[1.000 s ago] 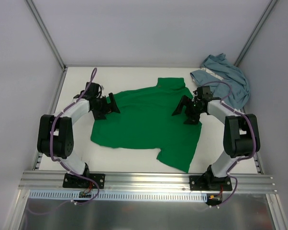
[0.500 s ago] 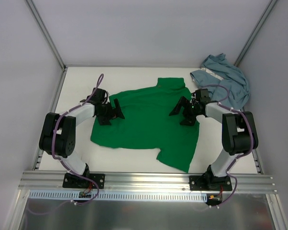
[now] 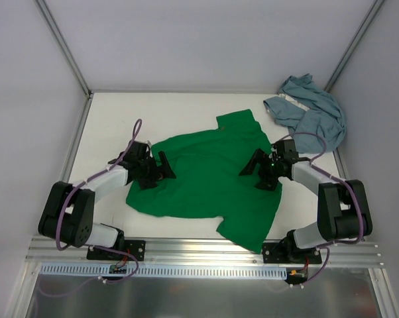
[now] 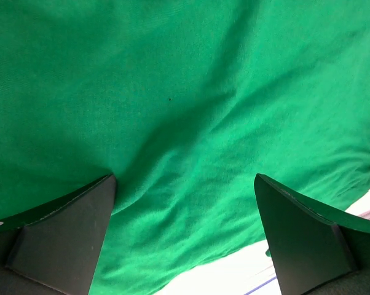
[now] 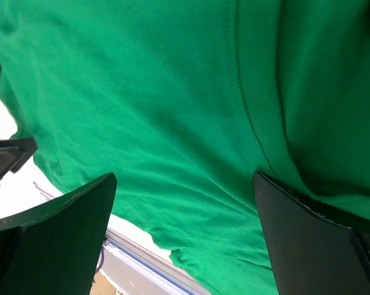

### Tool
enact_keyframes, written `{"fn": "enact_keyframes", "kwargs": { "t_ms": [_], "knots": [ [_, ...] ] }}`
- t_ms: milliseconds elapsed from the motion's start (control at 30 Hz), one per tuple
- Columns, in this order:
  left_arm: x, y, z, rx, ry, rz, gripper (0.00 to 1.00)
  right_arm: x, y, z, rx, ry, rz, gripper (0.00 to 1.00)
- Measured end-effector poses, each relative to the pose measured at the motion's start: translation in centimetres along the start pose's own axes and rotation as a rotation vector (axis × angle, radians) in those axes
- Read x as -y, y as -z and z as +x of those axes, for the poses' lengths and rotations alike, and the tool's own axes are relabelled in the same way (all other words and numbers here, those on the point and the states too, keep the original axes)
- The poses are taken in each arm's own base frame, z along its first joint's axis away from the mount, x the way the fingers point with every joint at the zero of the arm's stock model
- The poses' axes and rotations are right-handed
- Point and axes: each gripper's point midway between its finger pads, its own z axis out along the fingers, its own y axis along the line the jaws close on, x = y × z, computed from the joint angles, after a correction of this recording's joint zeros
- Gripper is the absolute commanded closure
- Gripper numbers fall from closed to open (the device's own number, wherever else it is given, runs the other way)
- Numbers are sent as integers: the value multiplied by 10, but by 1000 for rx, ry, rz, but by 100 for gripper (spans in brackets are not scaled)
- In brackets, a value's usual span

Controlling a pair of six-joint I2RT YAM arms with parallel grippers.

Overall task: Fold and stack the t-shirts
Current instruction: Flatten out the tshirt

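Arms pulled nearer, green t-shirt [image 3: 209, 175] shifted along. Left gripper [image 3: 161, 172] and right gripper [image 3: 254, 175] gape wide over its side edges, probably readying a fold pinch. Blue-grey t-shirt [image 3: 312, 109] heaped beyond its far-right corner.

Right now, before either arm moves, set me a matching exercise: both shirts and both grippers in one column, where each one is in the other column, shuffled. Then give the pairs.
Column one:
1. green t-shirt
2. blue-grey t-shirt
3. left gripper
4. right gripper

Column two:
A. crumpled in the far right corner of the table
B. open, over the left part of the green cloth
C. spread across the middle of the table
D. open, over the right part of the green cloth

Pairs: 1-C, 2-A, 3-B, 4-D.
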Motion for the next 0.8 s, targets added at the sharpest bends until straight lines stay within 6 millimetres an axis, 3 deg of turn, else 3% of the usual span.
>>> {"fn": "enact_keyframes", "kwargs": {
  "t_ms": [267, 467, 567, 700, 800],
  "knots": [
    [-14, 32, 47, -14, 48, 6, 1, 28, 32, 26, 45, -38, 82, 1],
    [-2, 62, 46, 47, 37, 62, 1, 24, 61, 23, 121, -15, 88, 1],
    [15, 80, 27, 96, -2, 75, 1, 15, 74, 17, 132, -2, 91, 1],
    [43, 107, -25, 233, -88, 59, 1, -15, 98, -8, 189, 43, 60, 1],
    [51, 113, -64, 312, -132, 11, 1, -39, 116, -28, 237, 84, 29, 0]
  ]
}}
